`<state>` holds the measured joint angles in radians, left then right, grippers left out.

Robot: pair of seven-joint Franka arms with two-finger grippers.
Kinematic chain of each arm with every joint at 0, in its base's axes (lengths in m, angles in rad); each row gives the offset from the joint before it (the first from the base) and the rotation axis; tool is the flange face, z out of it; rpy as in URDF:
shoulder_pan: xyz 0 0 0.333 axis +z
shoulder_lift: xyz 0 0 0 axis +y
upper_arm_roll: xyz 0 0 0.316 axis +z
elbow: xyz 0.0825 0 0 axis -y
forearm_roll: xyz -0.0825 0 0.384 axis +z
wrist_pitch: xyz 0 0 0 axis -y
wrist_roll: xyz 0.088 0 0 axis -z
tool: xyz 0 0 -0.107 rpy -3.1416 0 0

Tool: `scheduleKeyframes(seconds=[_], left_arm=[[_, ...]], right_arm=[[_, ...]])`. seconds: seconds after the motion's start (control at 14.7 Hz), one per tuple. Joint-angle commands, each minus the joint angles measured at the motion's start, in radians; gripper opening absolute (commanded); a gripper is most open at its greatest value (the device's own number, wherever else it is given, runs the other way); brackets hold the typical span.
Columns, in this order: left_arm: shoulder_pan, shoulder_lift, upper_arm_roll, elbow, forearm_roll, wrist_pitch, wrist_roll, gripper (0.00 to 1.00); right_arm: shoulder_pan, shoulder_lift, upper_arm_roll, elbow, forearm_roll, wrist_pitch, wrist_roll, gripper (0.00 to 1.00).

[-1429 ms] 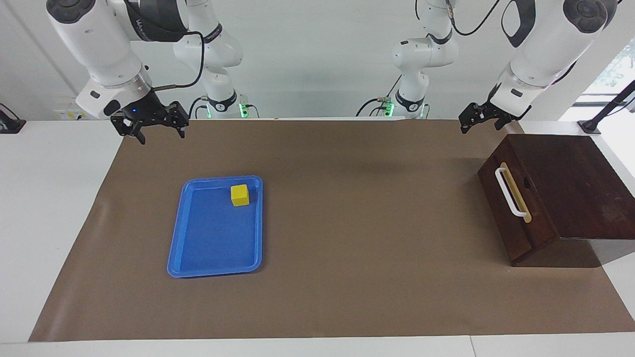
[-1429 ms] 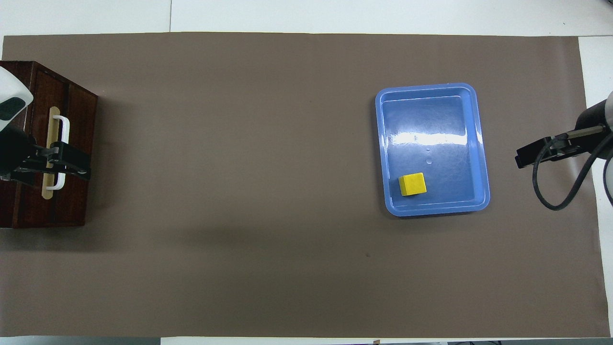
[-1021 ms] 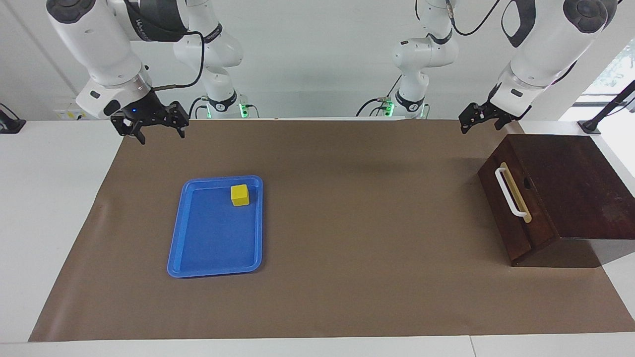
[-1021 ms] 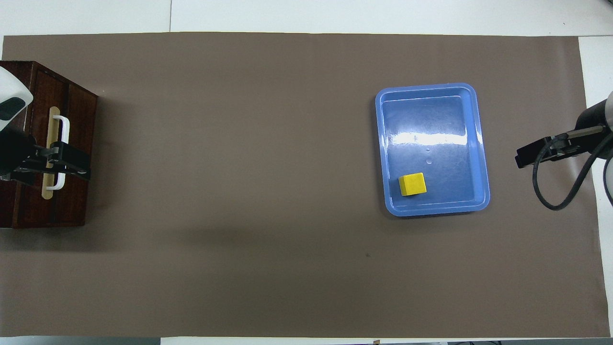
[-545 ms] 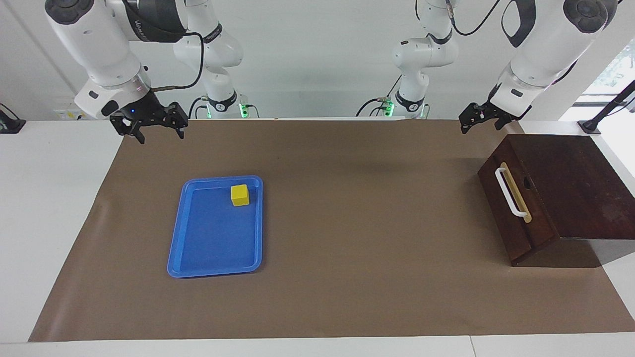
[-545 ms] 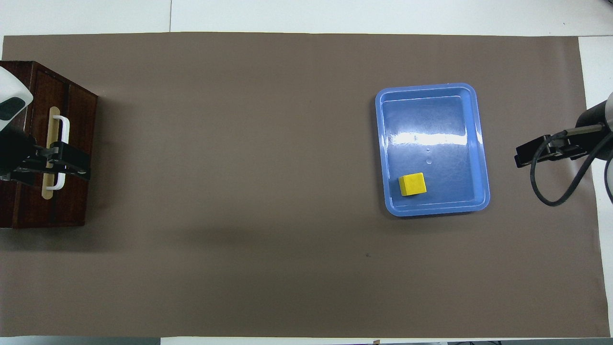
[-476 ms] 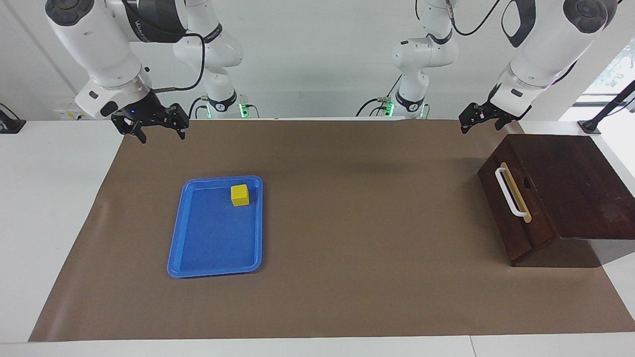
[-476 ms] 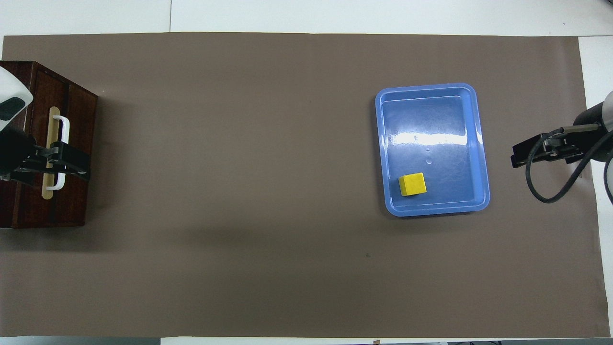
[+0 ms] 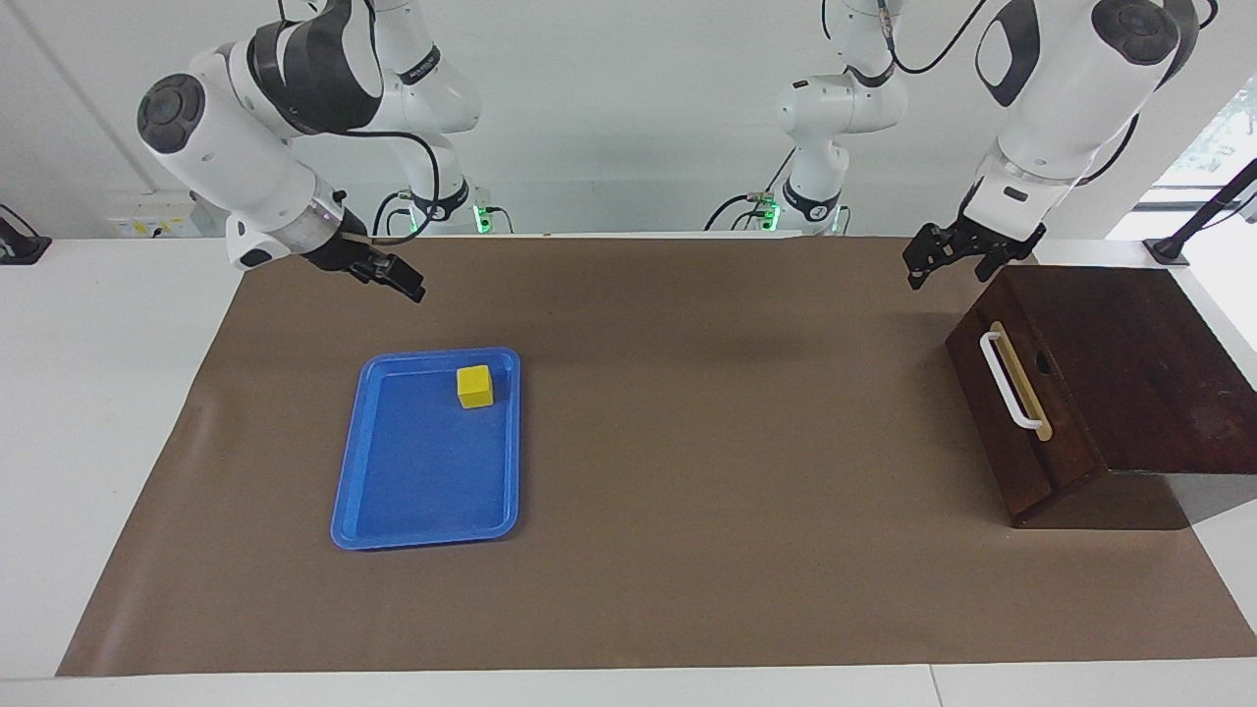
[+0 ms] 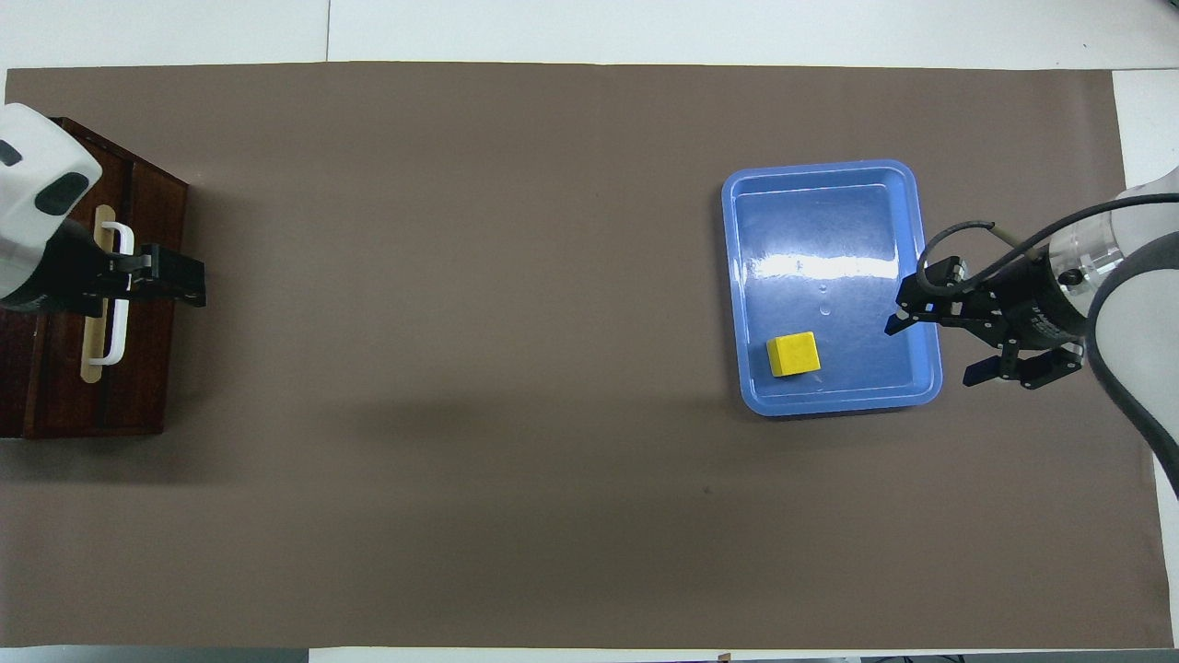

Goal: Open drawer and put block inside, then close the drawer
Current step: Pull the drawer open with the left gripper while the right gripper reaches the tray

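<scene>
Right gripper [image 9: 405,282], fingers spread wide and empty, hangs over the brown mat beside the blue tray [image 9: 358,432], apparently bound for the block [image 9: 475,386], which sits in the tray's corner nearest the robots. At the left arm's end of the tabletop, the left gripper [image 9: 941,257], fingers likewise apart and empty, hovers just short of the shut drawer [image 9: 994,427], touching nothing, probably to take its white handle [image 9: 1010,381].

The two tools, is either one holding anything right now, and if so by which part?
Nothing is held. The right tool hangs open above the mat near the blue tray; the left tool is open beside the drawer. The block sits untouched in the tray.
</scene>
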<state>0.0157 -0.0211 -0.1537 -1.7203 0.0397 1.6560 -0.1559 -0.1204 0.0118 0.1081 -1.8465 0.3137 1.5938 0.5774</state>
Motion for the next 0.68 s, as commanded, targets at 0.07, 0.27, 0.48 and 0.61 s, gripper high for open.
scheduleKeyframes(seconds=[0.07,0.27,0.48,0.61], left_arm=[[-0.037,-0.033,0.005,-0.191,0.178,0.195,-0.013,1.00],[-0.019,0.032,0.006,-0.231,0.281,0.292,-0.013,1.00],[0.024,0.088,0.005,-0.251,0.376,0.396,-0.007,1.00],[0.047,0.111,0.006,-0.252,0.391,0.441,-0.005,1.00]], right_arm=[[-0.045,0.055,0.005,-0.118,0.174,0.103,0.177,1.00],[-0.058,0.082,0.005,-0.172,0.289,0.187,0.249,1.00],[-0.087,0.201,0.007,-0.152,0.329,0.193,0.249,1.00],[-0.094,0.270,0.004,-0.128,0.384,0.204,0.249,1.00]])
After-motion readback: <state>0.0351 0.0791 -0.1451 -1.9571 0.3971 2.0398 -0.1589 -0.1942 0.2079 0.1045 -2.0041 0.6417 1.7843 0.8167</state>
